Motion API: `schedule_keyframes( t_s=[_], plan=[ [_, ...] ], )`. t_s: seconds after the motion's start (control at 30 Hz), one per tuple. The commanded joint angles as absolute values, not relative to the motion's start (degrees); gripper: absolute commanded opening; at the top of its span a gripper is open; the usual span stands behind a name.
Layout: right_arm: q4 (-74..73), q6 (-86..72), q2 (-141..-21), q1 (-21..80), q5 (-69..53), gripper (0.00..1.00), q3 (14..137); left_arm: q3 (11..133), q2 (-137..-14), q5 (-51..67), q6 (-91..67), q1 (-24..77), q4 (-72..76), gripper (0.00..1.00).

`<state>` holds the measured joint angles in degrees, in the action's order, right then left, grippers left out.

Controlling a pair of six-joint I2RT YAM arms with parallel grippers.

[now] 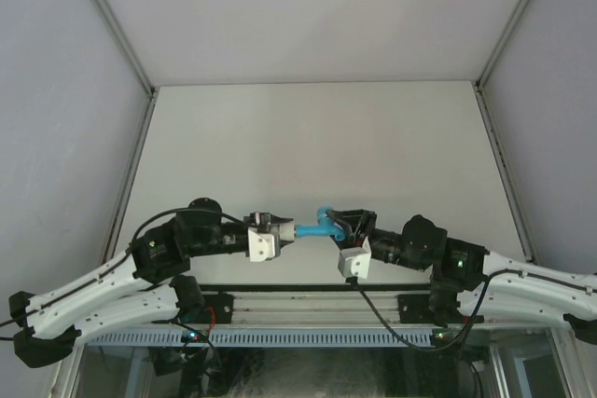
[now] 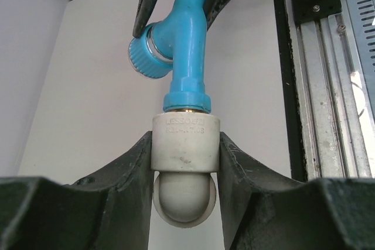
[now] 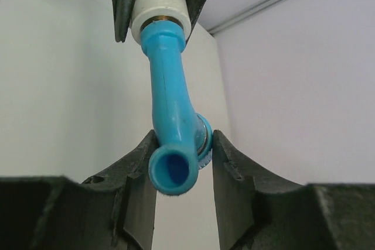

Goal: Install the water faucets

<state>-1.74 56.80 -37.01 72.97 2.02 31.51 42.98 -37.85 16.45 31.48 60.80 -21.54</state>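
Faucet (image 1: 325, 223), fitting (image 2: 186, 144) near table's (image 1: 308, 137) front edge

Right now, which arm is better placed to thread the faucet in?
Right, probably: the right gripper is shut on the blue faucet and can twist it; the left gripper clamps the white fitting as anchor.

Two arms meet in the middle.
Left end effector (image 1: 284, 227) and right end effector (image 1: 347, 227) face each other, both squeezing tight.
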Motion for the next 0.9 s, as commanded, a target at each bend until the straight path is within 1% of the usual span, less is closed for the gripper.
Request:
schedule_keyframes(
  t_s=[0.0, 0.13, 0.27, 0.47, 0.6, 0.8, 0.87],
  plan=[
    [-5.8, 41.5, -35.5, 68.9, -11.3, 0.0, 37.5, 45.7, -38.3, 13.4, 32.3, 60.4, -19.4, 0.0],
    [-7.4, 33.2, -35.7, 63.9, -20.7, 0.0, 39.2, 45.9, -39.3, 11.8, 32.9, 60.4, -19.6, 0.0],
    [-6.0, 23.6, -35.8, 59.1, -27.0, 0.0, 39.5, 45.9, -39.8, 9.5, 33.5, 60.4, -19.8, 0.0],
    [-0.4, -0.9, -38.3, 51.4, -32.8, 0.0, 39.5, 45.9, -40.9, 5.3, 34.7, 60.5, -19.6, 0.0],
    [2.5, -18.8, -42.2, 48.9, -31.3, 0.0, 39.5, 46.0, -41.5, 3.9, 35.0, 60.5, -19.3, 0.0],
    [6.6, -40.6, -47.3, 48.8, -30.2, 0.0, 38.7, 45.8, -40.8, 1.6, 35.2, 60.6, -18.7, 0.0],
    [7.1, -48.2, -48.2, 48.9, -26.9, 0.0, 37.5, 45.8, -40.8, 0.7, 35.4, 60.6, -18.7, 0.0]
  ],
)
